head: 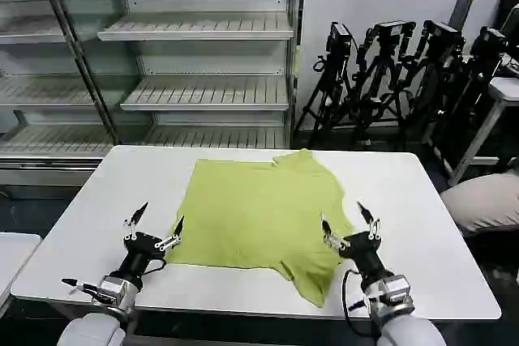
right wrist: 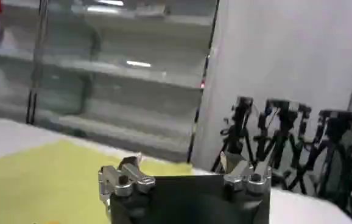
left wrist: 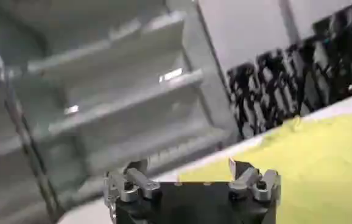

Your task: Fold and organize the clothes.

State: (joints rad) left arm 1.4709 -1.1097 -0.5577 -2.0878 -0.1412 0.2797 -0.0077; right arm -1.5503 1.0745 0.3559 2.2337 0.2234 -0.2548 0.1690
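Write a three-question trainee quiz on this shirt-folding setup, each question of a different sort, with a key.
1. True or false: the left pincer is shut on the T-shirt.
2. Multiple choice: where does the T-shirt lie? A) on a shelf B) spread on the white table C) on the floor
3. Fill in: behind the table on the robot's right stand black camera ______.

Key:
1. False. Both the left pincer and the right pincer are open, at the shirt's near corners, holding nothing.
2. B. It lies mostly flat, with one sleeve hanging toward the near edge beside the right pincer.
3. tripods
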